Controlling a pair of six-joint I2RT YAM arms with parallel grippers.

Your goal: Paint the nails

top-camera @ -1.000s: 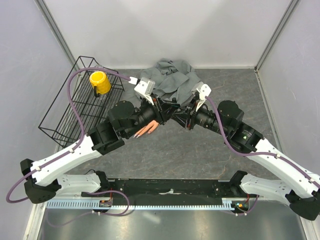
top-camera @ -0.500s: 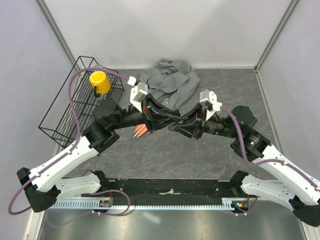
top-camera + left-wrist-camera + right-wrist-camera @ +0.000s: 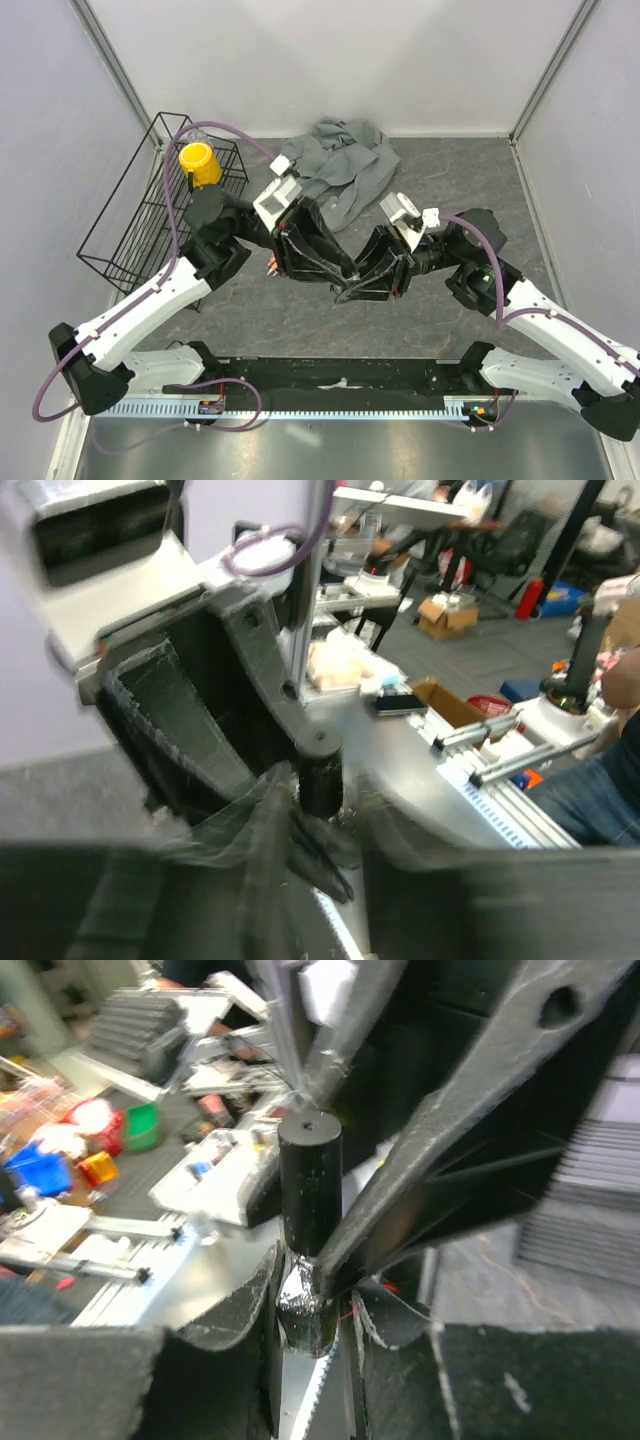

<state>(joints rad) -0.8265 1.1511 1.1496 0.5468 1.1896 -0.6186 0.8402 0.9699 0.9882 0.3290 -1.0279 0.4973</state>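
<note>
My right gripper (image 3: 312,1332) is shut on a small glass polish bottle (image 3: 305,1310) with a tall black cap (image 3: 310,1195). My left gripper (image 3: 345,272) meets it tip to tip over the table's middle. One left finger (image 3: 440,1140) touches the base of the cap. The left wrist view is blurred; the cap (image 3: 320,775) stands just beyond its fingertips, and its grip is unclear. Of the peach mannequin hand only a sliver (image 3: 272,265) shows beneath the left arm. The nail tips show. Its grey shirt (image 3: 342,165) lies bunched at the back.
A black wire basket (image 3: 130,235) stands at the left with a yellow cup (image 3: 200,163) in its far end. Walls close the table at the back and both sides. Both arms cross the middle of the table.
Both grippers have drawn back from the grey shirt toward the near side and now meet higher over the table. The left arm now covers most of the peach fingers that showed before.
</note>
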